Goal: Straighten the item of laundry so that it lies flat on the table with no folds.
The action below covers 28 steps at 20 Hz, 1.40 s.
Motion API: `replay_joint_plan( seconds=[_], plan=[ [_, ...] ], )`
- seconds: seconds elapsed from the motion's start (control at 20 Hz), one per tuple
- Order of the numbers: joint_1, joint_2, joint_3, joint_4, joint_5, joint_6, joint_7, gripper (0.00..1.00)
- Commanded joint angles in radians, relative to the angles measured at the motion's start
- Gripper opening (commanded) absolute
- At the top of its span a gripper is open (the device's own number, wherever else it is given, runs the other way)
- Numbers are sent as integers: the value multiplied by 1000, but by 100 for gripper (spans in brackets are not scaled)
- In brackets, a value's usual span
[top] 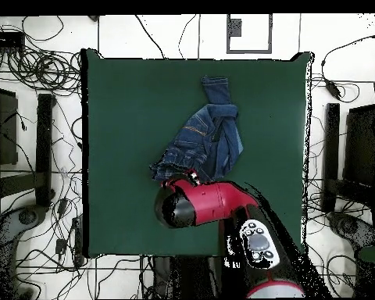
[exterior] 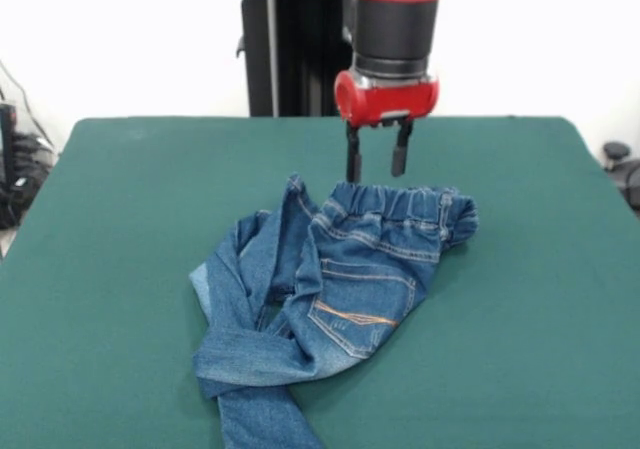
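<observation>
The item of laundry (exterior: 330,289), a small pair of blue jeans, lies crumpled near the middle of the green table (exterior: 120,269). Its gathered waistband faces the far side and an orange-stitched back pocket faces up. One leg is twisted across the front and runs off toward the near edge. My gripper (exterior: 377,164) hangs open just above the far edge of the waistband, holding nothing. Seen from overhead, the jeans (top: 210,137) stretch away from the red arm (top: 202,205), which covers most of the gripper.
Green table (top: 120,141) surface extends widely to the left, right and far side of the jeans. Cables and dark stands (top: 42,148) lie on the floor around the table.
</observation>
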Motion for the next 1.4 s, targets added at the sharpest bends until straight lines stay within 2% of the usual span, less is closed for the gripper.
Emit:
replay_joint_plan(
  seconds=[0.05,0.35,0.85,1.15,1.4],
  plan=[
    [-26,86,118,-94,-111,-76,-27,100],
    [-5,141,87,-107,-160,-101,21,100],
    [-20,112,105,-86,-196,-123,47,100],
    [-18,101,125,-104,-218,-283,89,100],
    [5,84,104,-106,-186,-426,147,100]
  ],
)
